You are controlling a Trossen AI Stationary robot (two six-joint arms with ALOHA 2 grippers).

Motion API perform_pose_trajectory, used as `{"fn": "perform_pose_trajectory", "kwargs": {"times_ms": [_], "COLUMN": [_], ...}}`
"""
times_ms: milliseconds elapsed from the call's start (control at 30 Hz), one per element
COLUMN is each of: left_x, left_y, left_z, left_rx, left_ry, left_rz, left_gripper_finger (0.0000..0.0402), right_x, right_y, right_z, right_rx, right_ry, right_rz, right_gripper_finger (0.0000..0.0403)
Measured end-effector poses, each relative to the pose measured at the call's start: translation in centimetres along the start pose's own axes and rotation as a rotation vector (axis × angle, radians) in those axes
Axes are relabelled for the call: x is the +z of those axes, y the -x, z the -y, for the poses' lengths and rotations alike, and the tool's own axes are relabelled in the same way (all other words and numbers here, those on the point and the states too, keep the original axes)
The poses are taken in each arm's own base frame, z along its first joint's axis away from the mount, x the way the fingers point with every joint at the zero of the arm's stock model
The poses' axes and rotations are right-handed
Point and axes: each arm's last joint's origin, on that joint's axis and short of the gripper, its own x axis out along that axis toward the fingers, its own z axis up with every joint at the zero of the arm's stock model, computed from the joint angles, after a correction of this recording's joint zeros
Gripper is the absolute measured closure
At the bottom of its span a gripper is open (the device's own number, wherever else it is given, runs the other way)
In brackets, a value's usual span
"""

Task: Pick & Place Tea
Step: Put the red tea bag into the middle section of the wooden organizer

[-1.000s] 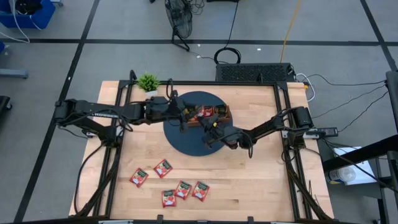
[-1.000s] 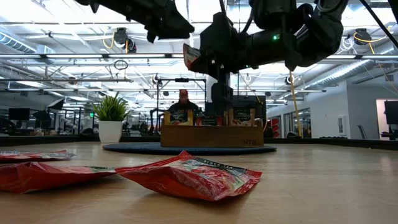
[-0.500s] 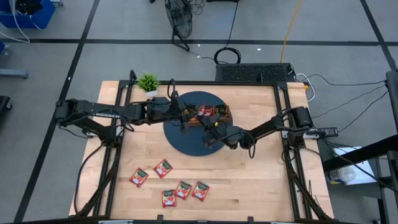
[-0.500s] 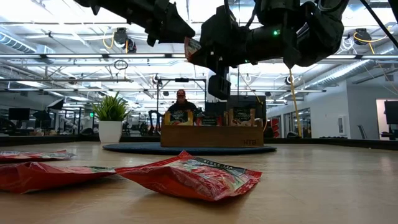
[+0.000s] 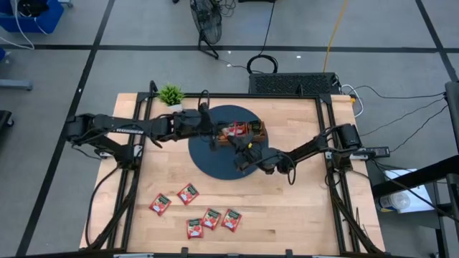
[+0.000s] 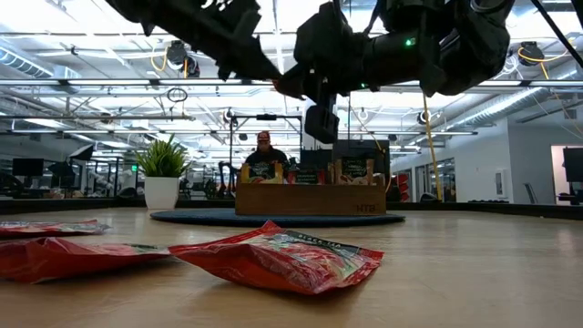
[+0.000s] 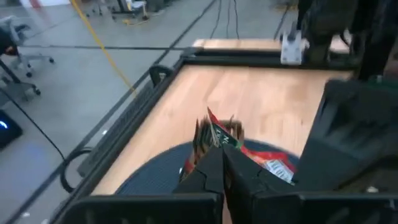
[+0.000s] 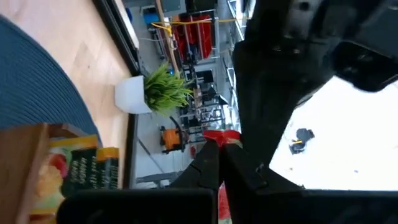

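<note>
Here, your red tea sachet (image 7: pixel 219 133) hung above the round dark mat (image 5: pixel 208 166), pinched at once by both grippers: the left gripper (image 7: pixel 222 155) had its jaws clenched on it, and the right gripper (image 8: pixel 219 152) gripped it too. The wooden tray (image 5: pixel 246 135) sat on the mat towards the surface's far edge. Five more sachets (image 5: pixel 193 213) lay near the near edge; a small plant (image 5: pixel 171 94) stood at the far left corner.
</note>
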Motion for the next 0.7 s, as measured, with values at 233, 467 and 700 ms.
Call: {"fn": "perform_pose_trajectory", "kwargs": {"times_ms": [233, 467, 700], "left_x": [1.4, 1.0, 0.5], "left_y": [0.4, 0.1, -0.2], "left_z": [0.2, -0.7, -1.3], "left_rx": [0.079, 0.078, -0.023], "left_ry": [-0.238, -0.293, -0.210], "left_rz": [0.114, 0.084, 0.064], "left_gripper_finger": [0.0398, 0.0399, 0.0400], "right_x": [0.4, 0.3, -1.6], "right_y": [0.8, 2.2, 3.2], "right_z": [-0.5, -1.1, 6.6], "right_rx": [0.012, 0.162, 0.336], "right_ry": [-0.337, -0.410, -0.497], "right_rz": [-0.106, -0.168, -0.097], "right_gripper_finger": [0.0379, 0.0394, 0.0402]}}
